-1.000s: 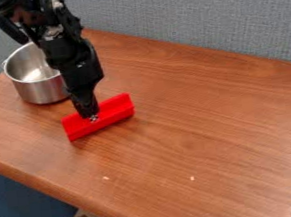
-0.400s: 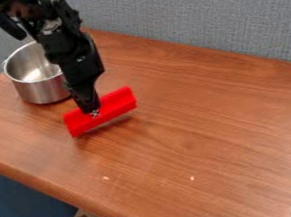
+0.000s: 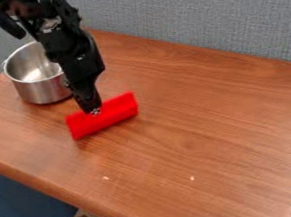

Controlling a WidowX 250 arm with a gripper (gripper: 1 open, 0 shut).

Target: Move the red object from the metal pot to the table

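The metal pot stands just beside the black arm.

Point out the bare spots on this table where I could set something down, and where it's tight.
The widest bare patch of the table lies right of the red block, toward the gray partition. Another runs below the block to the front edge. It is crowded between block and metal pot, where the gripper comes down.

The sole camera looks obliquely down from above the table, facing the wall
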